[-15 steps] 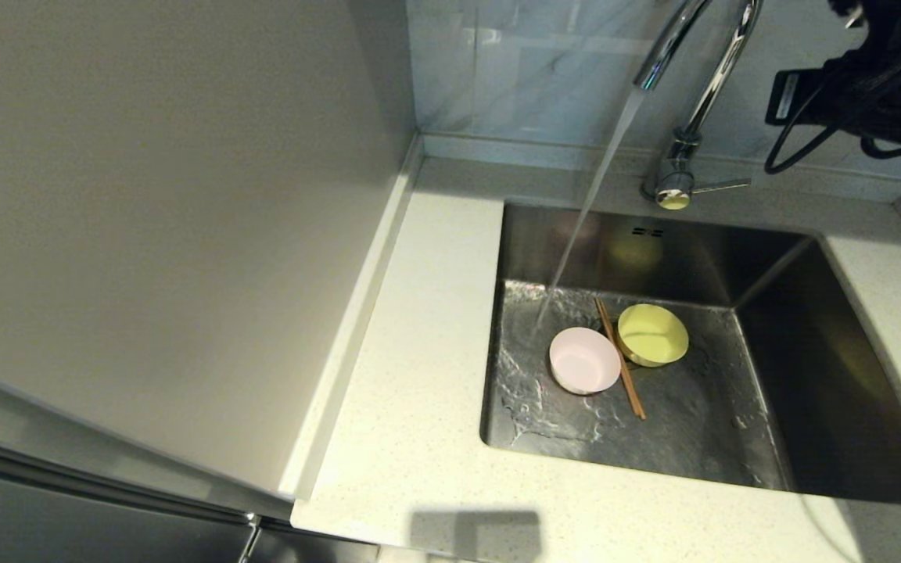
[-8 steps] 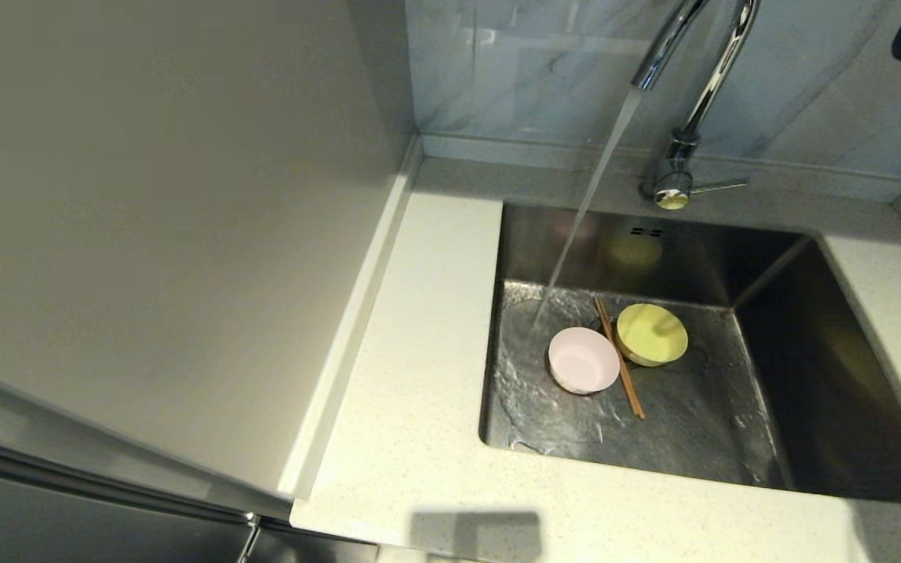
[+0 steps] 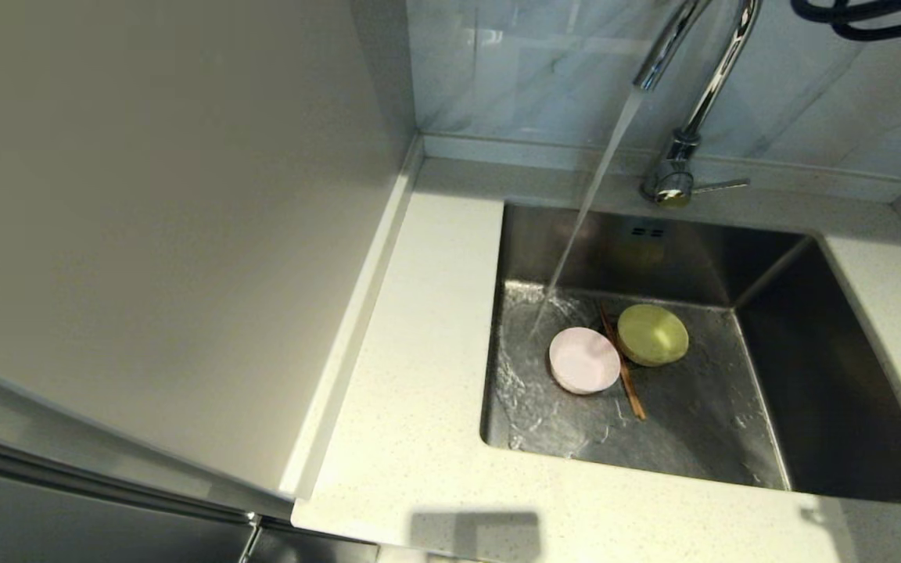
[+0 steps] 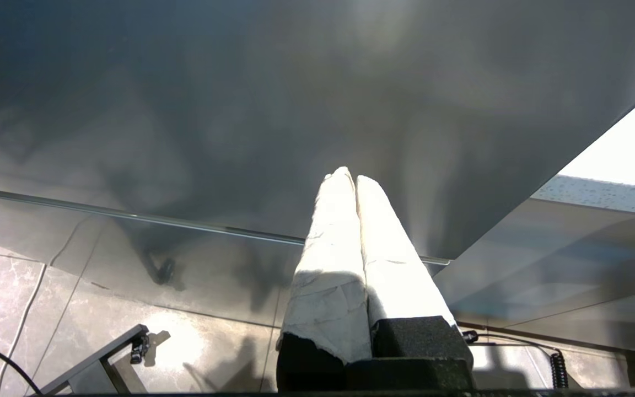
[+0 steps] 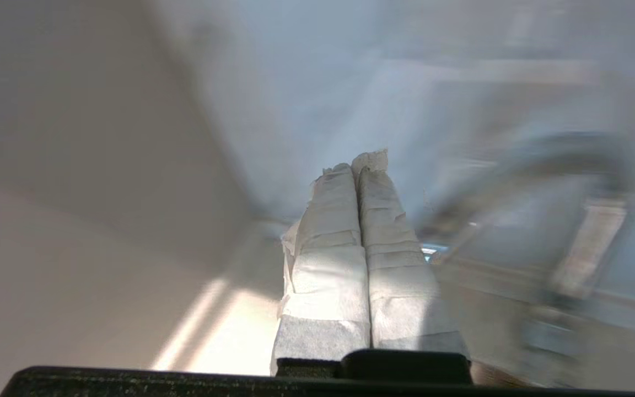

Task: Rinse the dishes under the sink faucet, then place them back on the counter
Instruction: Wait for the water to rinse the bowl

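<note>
Pale marbled wall tile and a plain beige panel (image 3: 145, 234) enclose the work area in the head view. Between them the speckled off-white table (image 3: 419, 407) surrounds the sink (image 3: 834, 391), a square brushed-steel basin. The sink faucet (image 3: 701, 86), a chrome gooseneck, runs a steady stream onto the basin floor just beside the pale-pink dish (image 3: 584, 360). The pale-yellow bowl (image 3: 652, 335) sits on the other side of the chopsticks (image 3: 622, 367), which lie between the two and touch or nearly touch both. All three pieces rest on the wet basin floor, and none sits directly under the stream. No end effector appears in this view; only a loop of black cable shows at the upper right edge.

In the left wrist view the left end effector (image 4: 355, 179) has its two wrapped fingers pressed together, holding nothing. It is parked low, below the table's edge, with floor tiles beneath it and every dish well away.

In the right wrist view the right end effector (image 5: 357, 165) likewise has its fingers closed on nothing, raised with the faucet just ahead and the dishes well below.

The step in hand appears to be the first pickup. The right arm should descend, spread its fingers, take one rim, and carry it into the stream. Wet glazed rims will likely be slippery.
</note>
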`<state>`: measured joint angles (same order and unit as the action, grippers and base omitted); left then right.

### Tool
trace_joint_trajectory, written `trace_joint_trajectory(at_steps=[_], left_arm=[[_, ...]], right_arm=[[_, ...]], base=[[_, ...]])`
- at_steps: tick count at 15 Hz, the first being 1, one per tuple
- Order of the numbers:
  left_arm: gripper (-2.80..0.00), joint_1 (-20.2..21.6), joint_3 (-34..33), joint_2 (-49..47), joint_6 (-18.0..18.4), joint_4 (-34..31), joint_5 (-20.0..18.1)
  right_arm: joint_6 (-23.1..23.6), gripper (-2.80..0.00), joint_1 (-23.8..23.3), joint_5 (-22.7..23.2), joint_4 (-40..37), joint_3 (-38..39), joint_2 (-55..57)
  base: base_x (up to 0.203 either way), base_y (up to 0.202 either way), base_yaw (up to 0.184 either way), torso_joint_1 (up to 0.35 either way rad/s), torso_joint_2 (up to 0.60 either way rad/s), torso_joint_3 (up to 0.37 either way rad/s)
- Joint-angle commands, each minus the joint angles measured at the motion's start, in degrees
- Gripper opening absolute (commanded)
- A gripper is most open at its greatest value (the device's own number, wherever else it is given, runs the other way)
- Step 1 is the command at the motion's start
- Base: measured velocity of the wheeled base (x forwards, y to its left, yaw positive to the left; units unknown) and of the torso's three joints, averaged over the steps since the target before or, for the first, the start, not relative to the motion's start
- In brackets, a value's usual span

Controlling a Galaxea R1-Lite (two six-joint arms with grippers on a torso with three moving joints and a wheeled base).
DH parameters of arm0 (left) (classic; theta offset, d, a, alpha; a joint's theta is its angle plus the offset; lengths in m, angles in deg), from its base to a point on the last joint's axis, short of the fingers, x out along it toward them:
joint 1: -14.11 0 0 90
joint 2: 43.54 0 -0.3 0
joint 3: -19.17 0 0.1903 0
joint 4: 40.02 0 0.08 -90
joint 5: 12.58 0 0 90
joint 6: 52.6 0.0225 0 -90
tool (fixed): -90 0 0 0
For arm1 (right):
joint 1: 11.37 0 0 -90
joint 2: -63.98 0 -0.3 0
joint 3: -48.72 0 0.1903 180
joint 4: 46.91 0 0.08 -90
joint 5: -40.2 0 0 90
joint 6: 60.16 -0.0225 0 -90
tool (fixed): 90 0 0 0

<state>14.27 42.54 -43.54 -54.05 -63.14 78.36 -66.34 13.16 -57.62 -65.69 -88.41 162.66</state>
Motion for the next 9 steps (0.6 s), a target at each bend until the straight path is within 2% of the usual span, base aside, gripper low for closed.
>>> trace_joint_trajectory(at_steps=[1, 5, 9], left_arm=[[-2.80, 0.02, 0.00, 0.18, -0.04, 0.02, 0.03], [-2.80, 0.02, 0.00, 0.18, -0.04, 0.02, 0.03], [-2.80, 0.02, 0.00, 0.18, -0.04, 0.02, 0.03]], right_arm=[[1.63, -2.80, 4.63, -2.60, 0.81, -0.37, 3.67], [6.46, -2.80, 8.48, -12.68, 1.08, -1.11, 9.42], [7.93, -2.80, 11.59, -17.40, 4.63, -1.20, 12.59]], base=[[0.000, 0.000, 0.000, 0.000, 0.00, 0.000], [0.000, 0.000, 0.000, 0.000, 0.00, 0.000], [0.000, 0.000, 0.000, 0.000, 0.00, 0.000]])
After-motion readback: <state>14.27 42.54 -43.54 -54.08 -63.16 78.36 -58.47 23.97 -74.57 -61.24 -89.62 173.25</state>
